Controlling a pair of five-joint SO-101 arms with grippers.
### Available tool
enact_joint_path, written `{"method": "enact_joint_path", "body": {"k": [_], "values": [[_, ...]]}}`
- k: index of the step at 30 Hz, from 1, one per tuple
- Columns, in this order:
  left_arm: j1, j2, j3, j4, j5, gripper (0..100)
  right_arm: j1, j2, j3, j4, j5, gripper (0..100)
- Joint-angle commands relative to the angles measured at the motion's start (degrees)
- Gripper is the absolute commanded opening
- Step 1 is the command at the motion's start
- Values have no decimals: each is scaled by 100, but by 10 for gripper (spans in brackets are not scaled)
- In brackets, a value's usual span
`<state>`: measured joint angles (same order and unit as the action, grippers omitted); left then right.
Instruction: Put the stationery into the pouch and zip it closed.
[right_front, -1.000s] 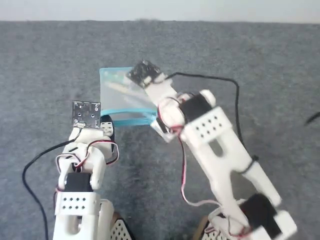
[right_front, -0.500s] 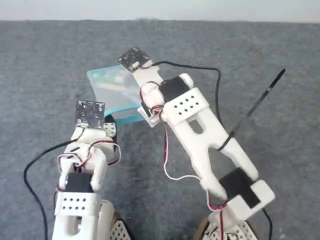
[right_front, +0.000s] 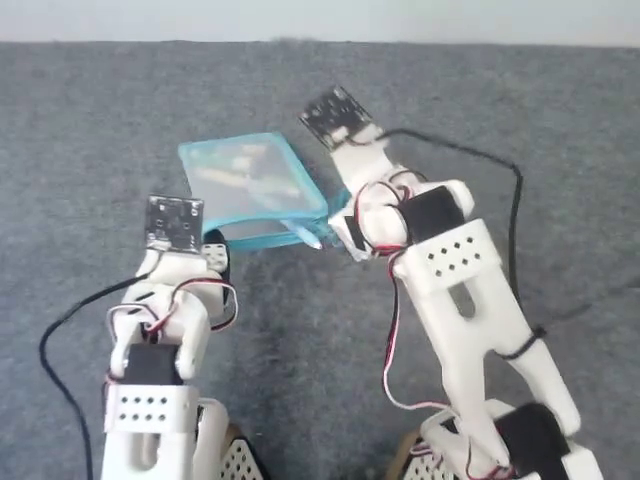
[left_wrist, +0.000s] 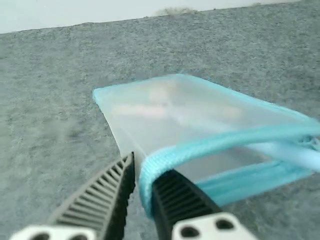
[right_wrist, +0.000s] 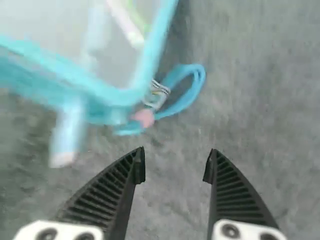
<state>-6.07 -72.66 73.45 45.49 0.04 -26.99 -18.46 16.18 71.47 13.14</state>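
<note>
The clear pouch (right_front: 250, 185) with light blue trim lies on the grey carpet, with stationery (right_front: 240, 170) showing through it. My left gripper (right_front: 217, 248) is shut on the pouch's blue zipper edge (left_wrist: 150, 172) at its near left corner. A pale blue pen (right_front: 305, 236) sticks out of the pouch mouth at the near right corner; the pen (right_wrist: 67, 135) also appears in the right wrist view. My right gripper (right_wrist: 175, 167) stands open just short of the zipper pull with its blue loop (right_wrist: 185, 85), holding nothing. In the high view the right gripper (right_front: 340, 228) sits beside the pouch's right corner.
Grey carpet (right_front: 520, 120) stretches out on all sides of the pouch. A black cable (right_front: 515, 200) runs along the right arm. A pale wall edge (left_wrist: 75, 15) bounds the far side.
The right arm swung left over the pouch, then back right and off it. The pouch turned and shifted, and a pen end now pokes out at its near right corner. The left arm held still.
</note>
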Motion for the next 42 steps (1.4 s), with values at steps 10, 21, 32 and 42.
{"method": "enact_joint_path", "body": {"k": [10,21,32,42], "values": [[-413,-35,-356,-237,-53,11,4,-690,1433,-1473,114,194],[-985,0,-892,-264,378,11,-207,-2255,2567,-1534,114,194],[1363,-44,101,-299,-492,11,-180,-2484,2655,-1481,114,193],[105,-18,-189,-299,229,11,-242,-2484,2840,-1508,105,194]]}}
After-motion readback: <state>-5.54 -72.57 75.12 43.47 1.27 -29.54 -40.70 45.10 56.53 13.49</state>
